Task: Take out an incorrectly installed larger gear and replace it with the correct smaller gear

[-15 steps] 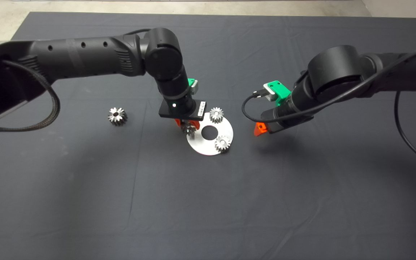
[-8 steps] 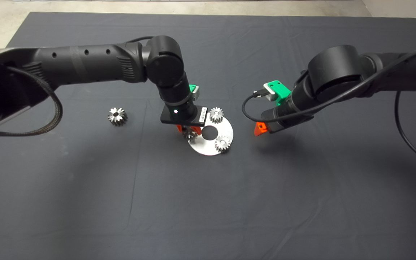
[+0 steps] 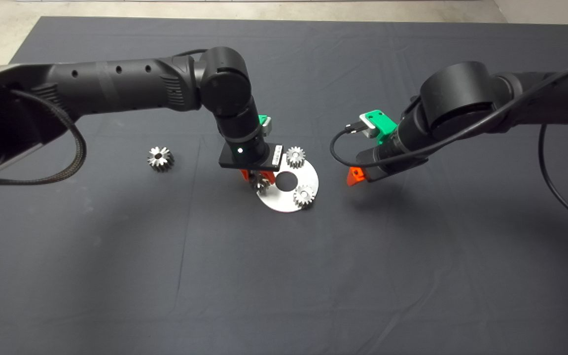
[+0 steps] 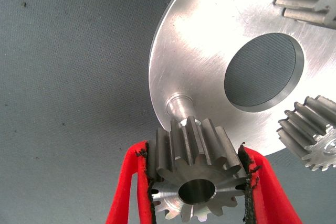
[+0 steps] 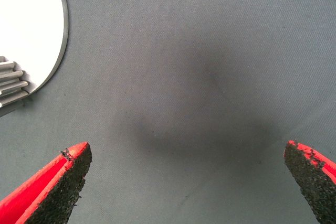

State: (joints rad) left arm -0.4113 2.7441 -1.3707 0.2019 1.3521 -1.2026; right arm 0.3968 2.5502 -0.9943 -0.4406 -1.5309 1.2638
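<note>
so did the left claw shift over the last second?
Yes. Against the round plate, the left claw with its gear edged slightly right, toward the plate's centre hole.

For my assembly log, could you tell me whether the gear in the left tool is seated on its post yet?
Not yet. The smaller gear sits clamped in the left tool, with the bare post on the plate visible beyond it.

Near the mat's (image 3: 116,276) middle, a round plate (image 3: 284,199) with two gears (image 3: 295,156) (image 3: 304,195) standing on its far and near-right parts. At the plate's left edge, a third gear (image 4: 197,174) held between the left gripper's (image 4: 197,184) fingers, just above a bare peg (image 4: 178,103). Well off to the left on the mat, a lone gear (image 3: 159,158); just right of the plate, the right gripper (image 5: 186,179) above bare mat.
</note>
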